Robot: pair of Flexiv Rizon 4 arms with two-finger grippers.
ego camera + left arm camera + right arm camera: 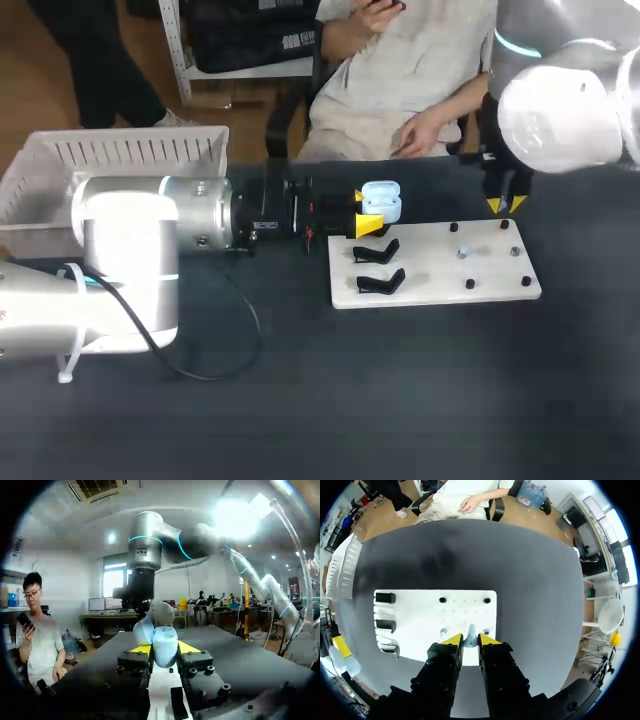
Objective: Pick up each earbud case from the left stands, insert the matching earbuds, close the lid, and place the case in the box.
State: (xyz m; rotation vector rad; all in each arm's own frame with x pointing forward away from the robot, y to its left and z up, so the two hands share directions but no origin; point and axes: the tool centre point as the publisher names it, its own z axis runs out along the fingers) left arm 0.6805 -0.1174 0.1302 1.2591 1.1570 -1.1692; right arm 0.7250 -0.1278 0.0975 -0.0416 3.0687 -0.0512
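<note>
Pale blue case (381, 200), its lid seemingly up, sits pinched between the yellow tips of the left end effector (365, 210). It is held off the desk (400, 400) at the left end of the white board (425, 265), by the black stands (378, 250) (whether anything lies inside it, I can't make out). The right end effector (470, 640) hangs above the board with its fingers only a slim gap apart and something in them. A small earbud (471, 631) is held in that gap. The white slatted box (120, 150) stands at the desk's back left, partly hidden by the left arm.
</note>
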